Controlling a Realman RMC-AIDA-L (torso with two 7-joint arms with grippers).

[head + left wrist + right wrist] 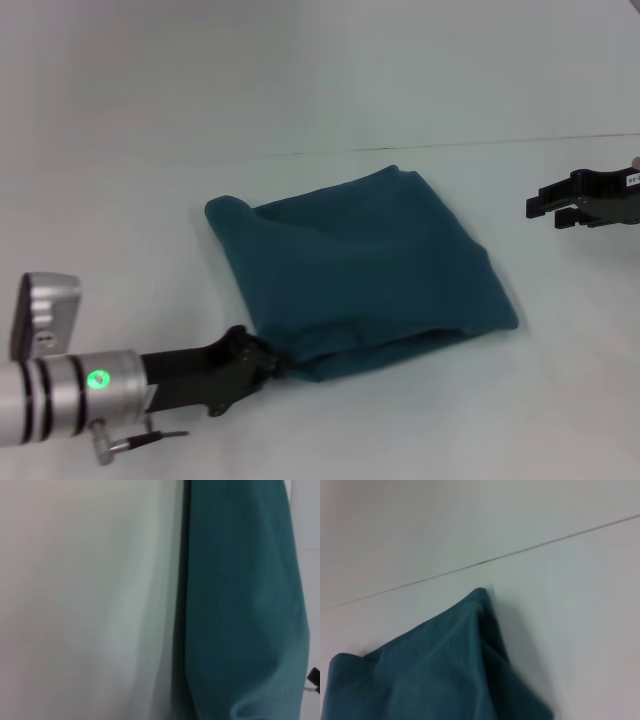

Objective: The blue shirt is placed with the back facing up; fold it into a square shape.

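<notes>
The soft, limp dark teal-blue fabric shirt (360,270), already folded, is best pinched at edges; left claw (275,365) touches its near corner, grip unclear, right claw (545,208) spread.

Blue shirt (240,605) filling one side, smooth folded edge, pale table (80,600) alongside, soft creases

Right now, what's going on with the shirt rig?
The blue shirt lies on the white table, already folded into a rough square with a few loose edges. The left claw is down at the shirt's near corner, touching the fabric; whether it grips the cloth can't be told. The right claw hangs off to the shirt's right, apart from it and holding nothing.
</notes>
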